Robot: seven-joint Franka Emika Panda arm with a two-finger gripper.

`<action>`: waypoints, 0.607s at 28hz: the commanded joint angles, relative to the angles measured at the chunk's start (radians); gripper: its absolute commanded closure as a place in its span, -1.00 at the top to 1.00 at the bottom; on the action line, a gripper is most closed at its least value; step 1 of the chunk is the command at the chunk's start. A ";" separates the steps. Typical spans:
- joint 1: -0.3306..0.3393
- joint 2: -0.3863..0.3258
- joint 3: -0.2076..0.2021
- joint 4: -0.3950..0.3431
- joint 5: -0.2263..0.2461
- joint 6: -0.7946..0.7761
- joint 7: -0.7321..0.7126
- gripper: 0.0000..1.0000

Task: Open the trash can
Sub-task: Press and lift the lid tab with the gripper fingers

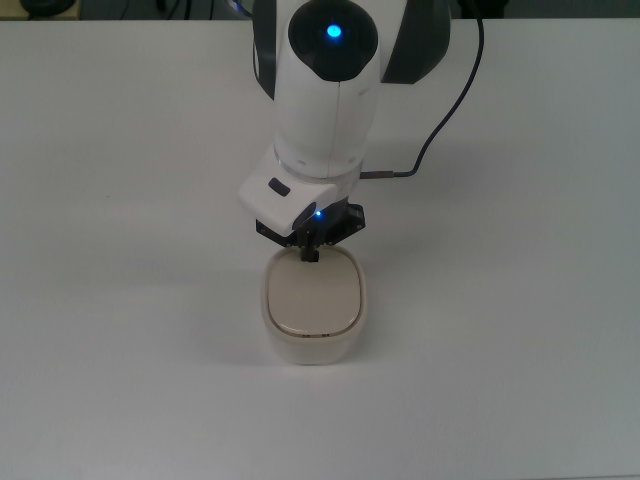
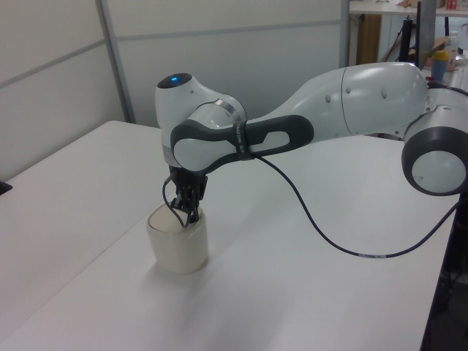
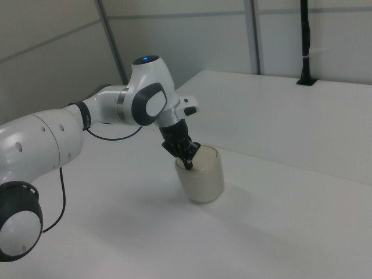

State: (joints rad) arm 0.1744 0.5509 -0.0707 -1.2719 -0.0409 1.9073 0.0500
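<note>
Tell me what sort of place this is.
Probably a robotics lab or test cell: a robot arm mounted at a bare white table, plain partition walls behind, and only a bin set out under the tool.

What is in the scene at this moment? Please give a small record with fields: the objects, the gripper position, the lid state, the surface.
object: trash can, cream-beige, upright
lid: closed, flat on the can
gripper: tip down on the lid's edge nearest the arm, where the button would be
button: hidden under the gripper tip
surface: white table
cable: black, hangs from the arm in a loop above the table
</note>
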 commanded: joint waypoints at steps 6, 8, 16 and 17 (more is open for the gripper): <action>0.025 0.027 -0.018 -0.020 -0.017 0.039 0.024 -1.00; 0.025 0.024 -0.018 -0.014 -0.017 0.038 0.037 -1.00; 0.022 -0.062 -0.029 -0.009 -0.008 0.022 0.059 -1.00; 0.020 -0.071 -0.031 -0.009 -0.008 0.021 0.059 -1.00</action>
State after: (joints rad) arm 0.1759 0.5376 -0.0743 -1.2578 -0.0448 1.9091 0.0844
